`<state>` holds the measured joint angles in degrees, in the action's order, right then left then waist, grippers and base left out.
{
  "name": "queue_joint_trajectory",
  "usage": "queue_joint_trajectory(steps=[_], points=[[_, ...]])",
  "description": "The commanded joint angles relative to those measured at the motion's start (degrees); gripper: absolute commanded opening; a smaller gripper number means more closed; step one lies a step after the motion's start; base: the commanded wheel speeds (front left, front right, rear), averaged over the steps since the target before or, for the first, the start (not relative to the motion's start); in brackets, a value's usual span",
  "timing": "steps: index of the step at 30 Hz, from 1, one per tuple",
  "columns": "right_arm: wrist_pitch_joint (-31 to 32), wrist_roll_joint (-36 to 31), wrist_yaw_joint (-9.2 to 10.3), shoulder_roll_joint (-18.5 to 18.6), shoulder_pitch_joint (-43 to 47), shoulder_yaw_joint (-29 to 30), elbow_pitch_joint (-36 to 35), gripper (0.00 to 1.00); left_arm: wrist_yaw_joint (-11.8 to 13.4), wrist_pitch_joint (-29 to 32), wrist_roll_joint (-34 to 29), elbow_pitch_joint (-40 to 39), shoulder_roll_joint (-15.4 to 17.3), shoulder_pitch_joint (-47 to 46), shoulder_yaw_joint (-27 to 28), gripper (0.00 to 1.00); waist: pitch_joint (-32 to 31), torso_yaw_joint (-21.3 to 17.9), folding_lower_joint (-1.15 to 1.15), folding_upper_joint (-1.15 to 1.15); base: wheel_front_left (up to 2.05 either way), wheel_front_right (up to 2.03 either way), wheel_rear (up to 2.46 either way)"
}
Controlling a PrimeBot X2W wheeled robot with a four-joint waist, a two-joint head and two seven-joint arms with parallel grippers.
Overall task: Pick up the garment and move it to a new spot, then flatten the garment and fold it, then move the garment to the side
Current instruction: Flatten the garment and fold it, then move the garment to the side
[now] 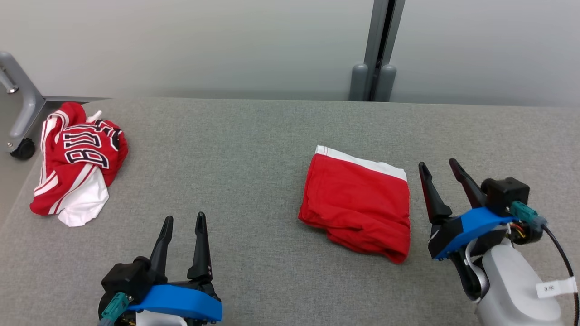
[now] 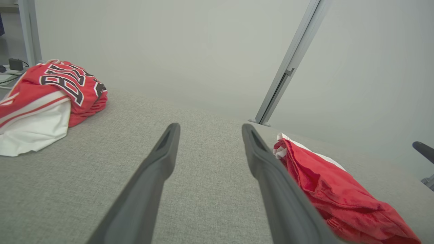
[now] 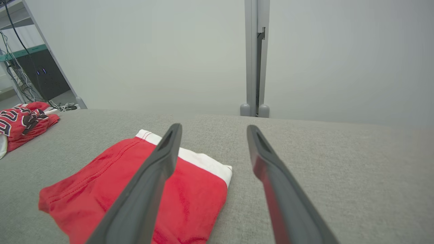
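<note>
1. We see the folded red garment, a white band along its far edge, lying on the grey table to the right of the middle, its near edge a little rumpled.
2. Our right gripper hangs just right of the garment without touching it, its two dark fingers spread wide and holding nothing.
3. Our left gripper sits at the near left, well apart from the garment, its fingers likewise wide apart and empty, pointing toward the far edge.
4. A crumpled red-and-white jersey with dark lettering lies at the table's far left.
5. A grey post stands beyond the far edge against a pale wall.
</note>
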<state>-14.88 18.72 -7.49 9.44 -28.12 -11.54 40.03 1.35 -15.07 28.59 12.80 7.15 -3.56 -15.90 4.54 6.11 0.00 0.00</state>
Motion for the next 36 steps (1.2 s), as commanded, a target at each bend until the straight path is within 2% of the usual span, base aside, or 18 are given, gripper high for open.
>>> queue_joint_trajectory(steps=[1, 6, 11, 14, 20, 36], points=[[-0.4, -2.4, 0.0, -1.1, 2.6, 2.9, -2.2, 1.0, -0.2, -0.2, -0.6, 0.5, 0.0, -0.4, -0.1, 1.0, -0.7, -0.7, 0.0, 0.0, 0.0, 0.0, 0.0], [-0.4, -8.1, 0.0, -4.8, 11.1, 10.0, -10.0, 1.0, -0.4, -0.1, -2.4, 2.1, 0.1, 1.1, 0.3, 1.0, -2.2, -2.5, 0.0, 0.0, 0.0, 0.0, 0.0], [-0.4, -9.4, 0.0, -6.5, 17.8, 11.1, -15.0, 1.0, -0.6, -0.1, -1.7, 2.9, -0.6, 3.2, 2.3, 1.0, -3.4, -4.0, 0.0, 0.0, 0.0, 0.0, 0.0], [-0.4, -7.5, 0.0, -6.6, 20.3, 9.6, -16.7, 1.0, -0.7, -0.2, -1.9, 3.0, -0.7, 4.6, 3.5, 1.0, -3.7, -4.6, 0.0, 0.0, 0.0, 0.0, 0.0], [-0.4, -5.9, 0.0, -6.5, 22.6, 8.0, -17.5, 1.0, -0.8, -0.1, -2.8, 3.3, -0.9, 6.1, 4.0, 1.0, -4.1, -5.1, 0.0, 0.0, 0.0, 0.0, 0.0], [0.5, -8.2, 0.0, -6.6, 22.7, 8.0, -17.0, 1.0, -1.5, -0.1, -3.6, 4.1, -1.7, 5.9, 4.4, 1.0, -3.9, -4.4, 0.0, 0.0, 0.0, 0.0, 0.0]])
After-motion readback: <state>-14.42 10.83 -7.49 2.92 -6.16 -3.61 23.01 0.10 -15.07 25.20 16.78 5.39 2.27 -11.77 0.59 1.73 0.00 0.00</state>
